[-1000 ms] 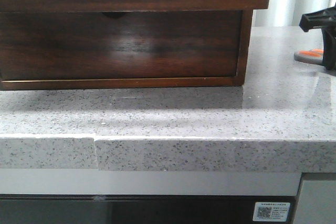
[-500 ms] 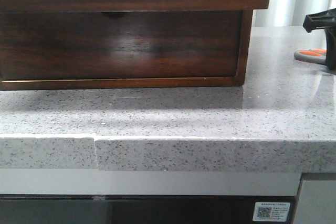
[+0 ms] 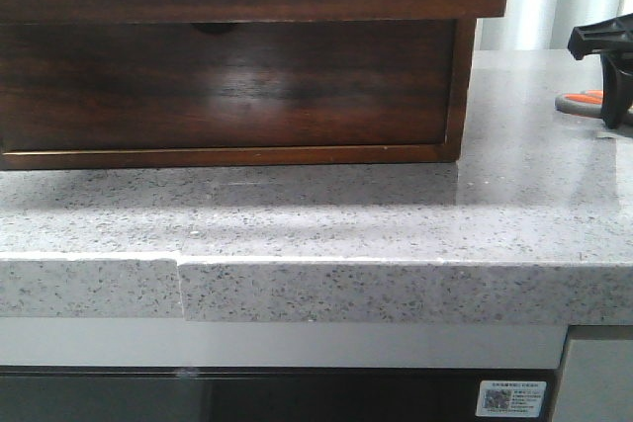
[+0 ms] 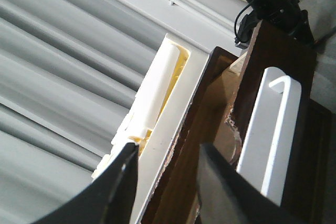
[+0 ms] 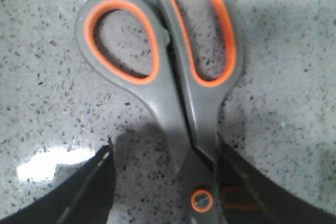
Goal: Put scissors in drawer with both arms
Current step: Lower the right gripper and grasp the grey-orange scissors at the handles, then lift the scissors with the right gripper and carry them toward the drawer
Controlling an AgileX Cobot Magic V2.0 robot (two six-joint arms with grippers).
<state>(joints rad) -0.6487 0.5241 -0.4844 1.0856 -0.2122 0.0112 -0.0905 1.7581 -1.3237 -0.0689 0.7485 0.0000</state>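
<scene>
Right tool [image 5: 163,182], spread open, straddles the grey, orange-looped scissors [image 5: 173,77] on the speckled tabletop [image 5: 47,103]; clamp squarely at the pivot before lifting.

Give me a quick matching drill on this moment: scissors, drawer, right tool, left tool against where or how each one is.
1 scissors
2 drawer
3 right tool
4 left tool

a shut, in the wooden box
b flat on the speckled counter
c open, up by the box's top edge
d open, straddling the blades near the pivot

Pairs: 1-b, 2-a, 3-d, 4-c
</scene>
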